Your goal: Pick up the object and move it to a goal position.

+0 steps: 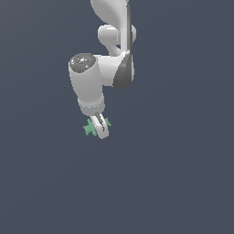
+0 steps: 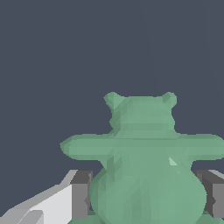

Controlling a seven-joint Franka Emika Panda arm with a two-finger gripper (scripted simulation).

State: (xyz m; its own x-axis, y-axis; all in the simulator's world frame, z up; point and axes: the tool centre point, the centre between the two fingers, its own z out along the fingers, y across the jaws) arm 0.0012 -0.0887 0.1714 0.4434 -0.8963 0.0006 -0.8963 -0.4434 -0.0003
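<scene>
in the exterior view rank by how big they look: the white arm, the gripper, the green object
1. The white arm, by far the largest.
2. The gripper and the green object: too close to rank. The gripper covers the object's middle, so only prongs show either side.

Plain flat dark slate-blue surface (image 1: 183,183) fills whole background in both views; no other separate thing distinguishable.
</scene>
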